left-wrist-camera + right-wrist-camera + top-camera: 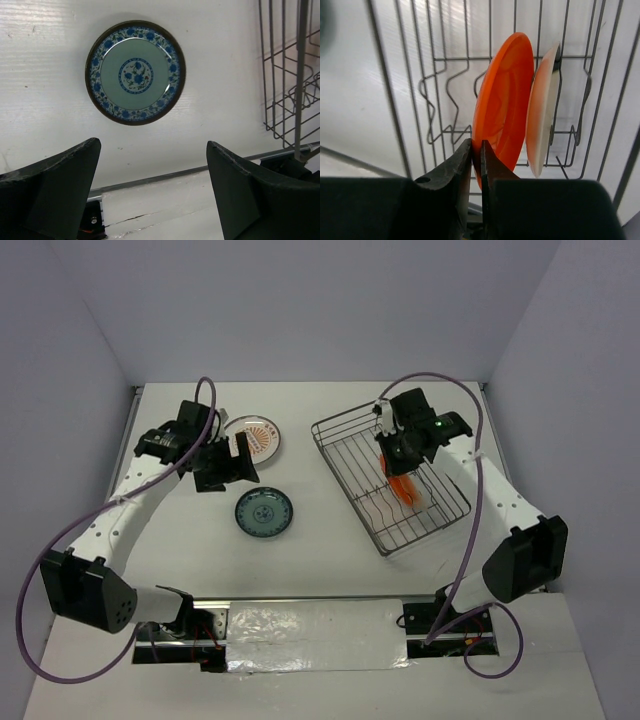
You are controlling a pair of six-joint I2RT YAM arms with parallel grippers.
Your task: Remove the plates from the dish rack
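The wire dish rack (340, 455) stands at the right of the table. Two plates stand on edge in it: an orange plate (505, 100) and a pale cream plate (543, 110) just right of it. My right gripper (476, 145) is shut on the orange plate's near rim, one finger on each face; from above it (397, 455) hangs over the rack. On the table lie a teal-patterned plate (264, 513) (135, 72) and an orange sunburst plate (258, 437). My left gripper (228, 462) (152, 145) hovers open and empty between those two plates.
The rack's wire wall (285, 75) shows at the right edge of the left wrist view. Wavy divider wires (435, 95) run along the rack's base left of the orange plate. The arm bases and a foil-covered strip (315, 635) line the near edge.
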